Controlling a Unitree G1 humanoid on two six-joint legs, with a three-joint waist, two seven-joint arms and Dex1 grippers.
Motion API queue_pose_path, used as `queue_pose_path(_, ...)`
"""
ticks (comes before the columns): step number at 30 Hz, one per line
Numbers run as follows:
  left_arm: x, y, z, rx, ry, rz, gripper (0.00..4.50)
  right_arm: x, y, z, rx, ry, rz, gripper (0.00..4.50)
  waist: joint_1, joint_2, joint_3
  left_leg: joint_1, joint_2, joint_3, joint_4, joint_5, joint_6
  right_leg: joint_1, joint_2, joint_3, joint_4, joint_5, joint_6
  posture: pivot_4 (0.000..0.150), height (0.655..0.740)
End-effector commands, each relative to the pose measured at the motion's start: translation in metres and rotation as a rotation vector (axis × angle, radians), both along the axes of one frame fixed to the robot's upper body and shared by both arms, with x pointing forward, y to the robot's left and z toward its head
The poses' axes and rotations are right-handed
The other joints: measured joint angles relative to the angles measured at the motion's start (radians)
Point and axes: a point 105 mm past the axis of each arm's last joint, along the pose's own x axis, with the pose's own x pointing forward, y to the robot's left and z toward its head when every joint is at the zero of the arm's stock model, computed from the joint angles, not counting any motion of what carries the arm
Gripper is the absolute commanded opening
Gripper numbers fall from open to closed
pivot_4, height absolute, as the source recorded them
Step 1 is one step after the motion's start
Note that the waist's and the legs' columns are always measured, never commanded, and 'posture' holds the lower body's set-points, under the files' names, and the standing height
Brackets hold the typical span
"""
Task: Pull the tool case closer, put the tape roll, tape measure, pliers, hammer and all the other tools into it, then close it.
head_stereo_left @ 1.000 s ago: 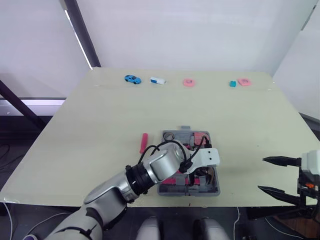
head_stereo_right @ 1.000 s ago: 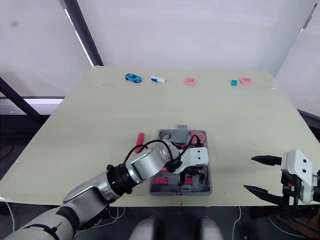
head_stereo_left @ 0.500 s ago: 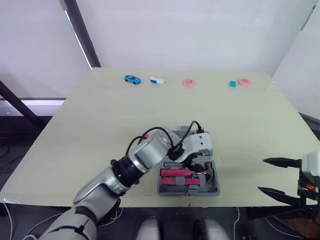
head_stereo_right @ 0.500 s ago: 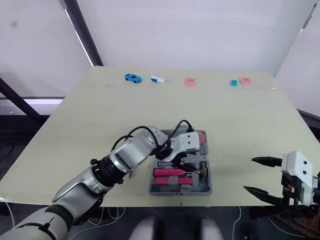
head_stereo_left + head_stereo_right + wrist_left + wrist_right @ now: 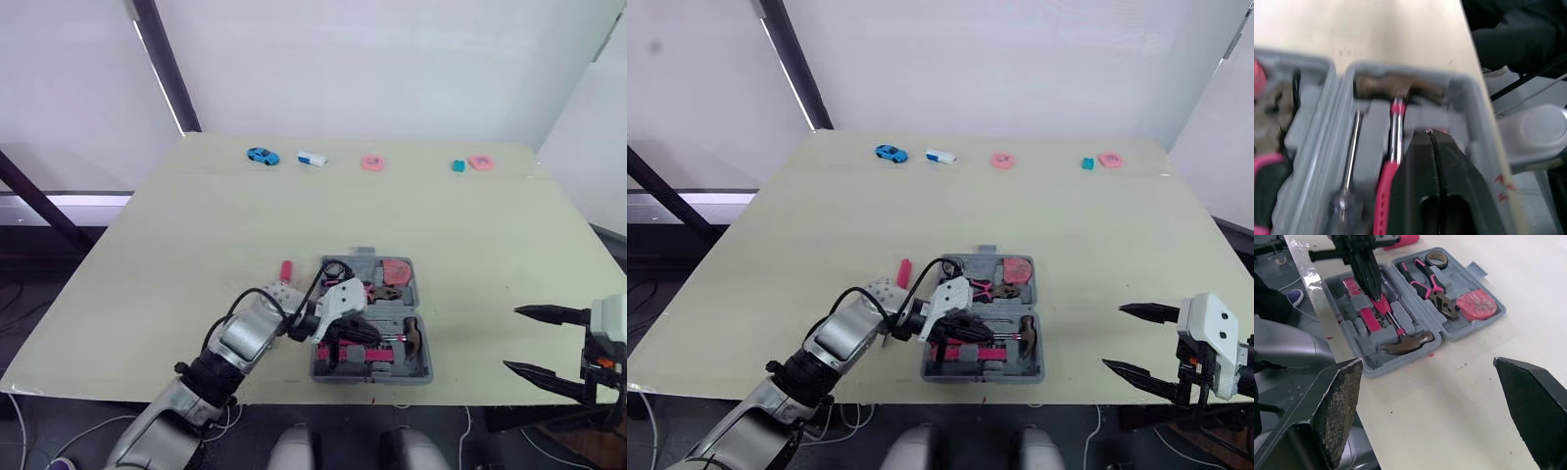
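Note:
The grey tool case (image 5: 423, 366) lies open near the table's front edge. Its far half holds the tape roll (image 5: 1437, 258), the pink-handled pliers (image 5: 1430, 284) and the pink tape measure (image 5: 397, 269). In the near half lie the hammer (image 5: 1395, 89), its pink handle alongside a screwdriver (image 5: 1352, 147), and several pink-handled tools. My left gripper (image 5: 1430, 134) is shut with nothing in it, just above the hammer's handle. A pink tool (image 5: 286, 269) lies on the table left of the case. My right gripper (image 5: 511, 340) hangs open off the table's front right.
Along the table's far edge sit a blue toy car (image 5: 261, 155), a white and blue block (image 5: 312, 158), a pink ring (image 5: 371, 163), a small teal block (image 5: 457, 165) and a pink piece (image 5: 480, 162). The front table edge (image 5: 147, 390) runs just before the case.
My left arm has drawn back to the left and nearer. The right gripper has not moved.

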Motion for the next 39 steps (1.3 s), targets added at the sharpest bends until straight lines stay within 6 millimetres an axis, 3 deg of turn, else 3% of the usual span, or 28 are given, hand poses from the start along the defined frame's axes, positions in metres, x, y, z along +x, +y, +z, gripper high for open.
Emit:
queue_pose_path(1, 0.006, -0.001, -0.003, 0.009, -0.062, -0.001, 0.06, 0.000, 0.002, 0.008, 0.006, -0.030, 0.011, 4.50, 0.000, 0.000, 0.000, 0.000, 0.000, 0.000, 0.000, 0.000, 0.000, 0.000, 0.000, 0.000, 0.000, 0.000, 0.000, 0.150, 0.7400)
queue_pose_path(4, 0.008, 0.004, -0.018, 0.064, -0.074, 0.009, 0.06, 0.002, 0.003, 0.008, 0.008, -0.030, 0.015, 4.50, -0.001, 0.000, 0.000, 0.000, 0.000, 0.000, 0.000, 0.000, 0.000, 0.000, 0.000, 0.000, 0.000, 0.000, 0.000, 0.150, 0.7400)
queue_pose_path(9, 0.006, 0.029, -0.063, 0.284, -0.048, 0.019, 0.06, 0.004, 0.006, 0.008, 0.011, -0.026, 0.030, 4.50, 0.000, 0.001, -0.006, 0.002, 0.000, 0.000, 0.000, 0.000, 0.000, 0.002, 0.000, 0.000, 0.000, 0.000, 0.000, 0.150, 0.7400)
queue_pose_path(16, 0.001, 0.038, -0.083, 0.320, -0.050, 0.018, 0.06, 0.010, 0.015, 0.006, 0.031, -0.024, 0.053, 4.50, -0.001, 0.005, -0.030, 0.007, 0.000, 0.000, 0.000, 0.000, 0.000, 0.005, 0.000, 0.001, 0.000, -0.002, 0.003, 0.150, 0.7400)
queue_pose_path(17, 0.002, 0.037, -0.081, 0.294, -0.052, 0.033, 0.06, 0.012, 0.016, 0.006, 0.041, -0.025, 0.052, 4.50, -0.001, 0.006, -0.034, 0.007, 0.000, 0.000, 0.000, 0.000, 0.000, 0.005, 0.000, 0.001, 0.000, -0.002, 0.003, 0.150, 0.7400)
queue_pose_path(19, 0.008, 0.028, -0.053, 0.090, -0.040, 0.122, 0.06, 0.016, 0.021, 0.002, 0.096, -0.036, 0.026, 4.50, -0.003, 0.007, -0.036, 0.012, 0.000, 0.001, -0.001, 0.000, 0.000, 0.009, 0.000, 0.001, 0.000, -0.002, 0.003, 0.150, 0.7400)
queue_pose_path(21, 0.010, 0.032, -0.032, -0.034, -0.051, 0.183, 0.06, 0.022, 0.026, -0.001, 0.153, -0.060, -0.011, 4.50, -0.010, 0.005, -0.034, 0.015, 0.001, 0.001, -0.002, 0.000, 0.000, 0.010, 0.000, 0.002, 0.000, -0.003, 0.003, 0.150, 0.7400)
queue_pose_path(25, 0.014, 0.060, -0.005, -0.160, -0.068, 0.368, 0.06, 0.037, 0.041, -0.007, 0.262, -0.095, -0.088, 4.50, -0.026, 0.006, -0.032, 0.013, 0.003, 0.000, -0.003, 0.000, 0.000, 0.007, 0.001, 0.003, 0.001, -0.003, 0.002, 0.150, 0.7400)
queue_pose_path(30, 0.021, 0.088, 0.034, -0.398, -0.098, 0.616, 0.06, 0.060, 0.058, -0.021, 0.276, -0.122, -0.142, 4.50, -0.024, 0.009, -0.029, 0.006, 0.002, -0.001, -0.002, 0.000, 0.000, 0.001, 0.000, 0.003, 0.002, -0.001, -0.001, 0.150, 0.7400)
queue_pose_path(36, 0.006, 0.130, 0.043, -0.441, -0.189, 0.782, 0.06, 0.089, 0.067, -0.024, 0.325, -0.158, -0.181, 4.50, -0.027, 0.010, -0.027, 0.004, 0.000, 0.002, -0.003, 0.000, 0.000, 0.000, -0.001, 0.003, 0.001, 0.000, -0.001, 0.150, 0.7400)
queue_pose_path(38, 0.000, 0.145, 0.038, -0.460, -0.152, 0.837, 0.06, 0.094, 0.063, -0.030, 0.330, -0.132, -0.179, 4.50, -0.025, 0.009, -0.026, 0.004, 0.000, 0.002, -0.003, 0.000, 0.000, 0.000, -0.001, 0.003, 0.001, 0.000, -0.002, 0.150, 0.7400)
queue_pose_path(39, -0.006, 0.151, 0.037, -0.476, -0.135, 0.843, 0.27, 0.095, 0.058, -0.031, 0.331, -0.137, -0.171, 4.50, -0.023, 0.008, -0.025, 0.004, 0.000, 0.002, -0.003, 0.000, 0.000, 0.000, -0.001, 0.002, 0.001, -0.001, -0.002, 0.150, 0.7400)
